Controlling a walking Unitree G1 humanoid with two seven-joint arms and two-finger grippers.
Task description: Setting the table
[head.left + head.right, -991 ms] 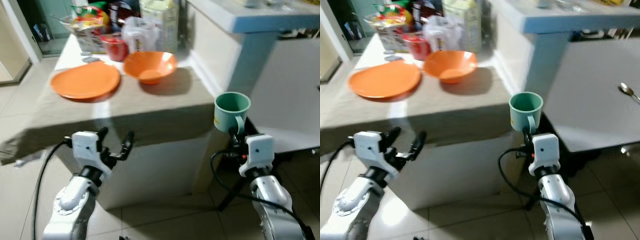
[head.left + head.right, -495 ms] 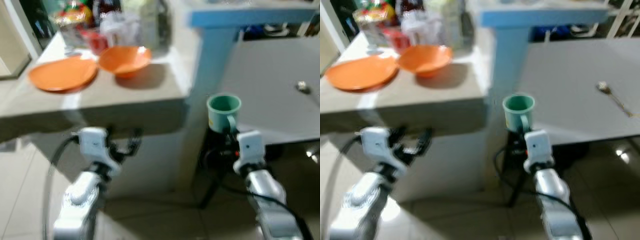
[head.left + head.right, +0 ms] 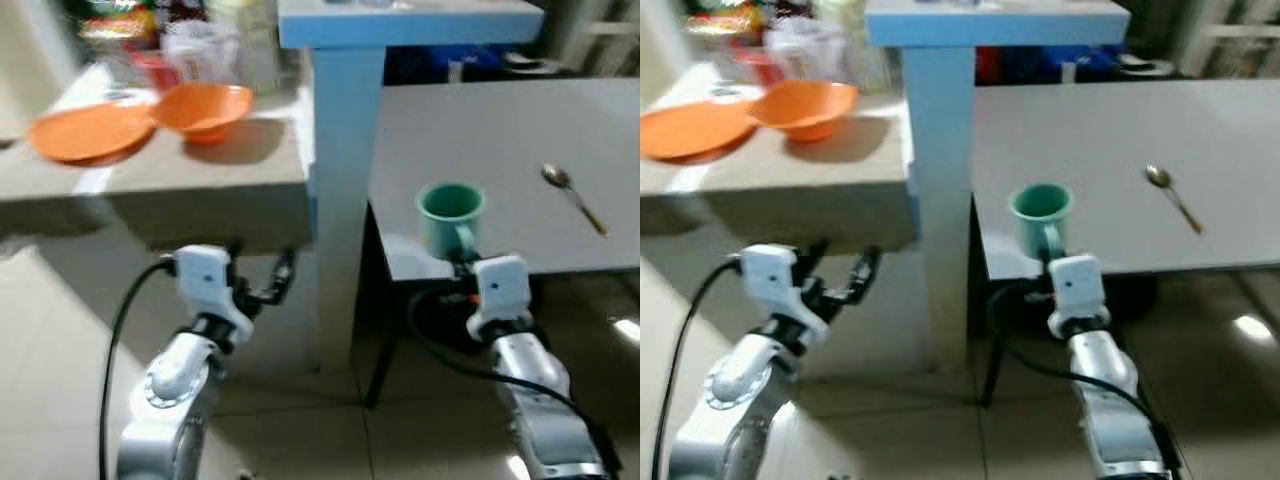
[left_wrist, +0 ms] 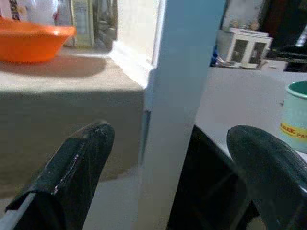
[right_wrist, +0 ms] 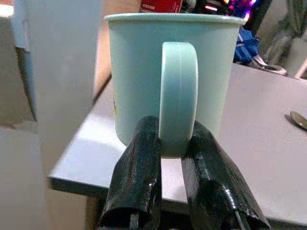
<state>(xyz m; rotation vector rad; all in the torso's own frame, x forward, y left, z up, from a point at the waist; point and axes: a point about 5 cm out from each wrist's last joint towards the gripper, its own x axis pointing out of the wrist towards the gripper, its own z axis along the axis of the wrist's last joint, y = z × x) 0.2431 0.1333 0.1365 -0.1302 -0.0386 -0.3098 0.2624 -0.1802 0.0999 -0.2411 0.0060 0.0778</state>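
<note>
The right claw [image 5: 175,143] is pinching the handle of a green mug [image 5: 144,72], its two black fingers [image 5: 139,167] closed tight on either side of the loop. It is holding the mug upright at the near corner of the grey surface [image 3: 480,130], the mug's base seeming to hang just above the edge, though contact cannot be told. The left claw [image 4: 163,158] is hanging spread wide and gripping nothing, low in front of the beige surface [image 3: 200,190] and the pale blue post [image 3: 340,180].

The right wrist view is showing the mug close: a smooth, matte cylinder with a thick flat-sided handle and a yellow mark on its side. The left wrist view is catching the same mug's edge with a yellow label, plus the rounded, glossy tips of the left fingers [image 4: 81,158] and a white cabinet far behind. The eye views are giving the wider layout: a metal spoon [image 3: 570,195] is lying on the grey surface well away from the mug, and an orange bowl [image 3: 200,105] is sitting just beside a flat orange plate [image 3: 85,130] on the beige surface, with blurred packets and bottles behind them. A black cable [image 3: 120,330] is looping from the left wrist.
</note>
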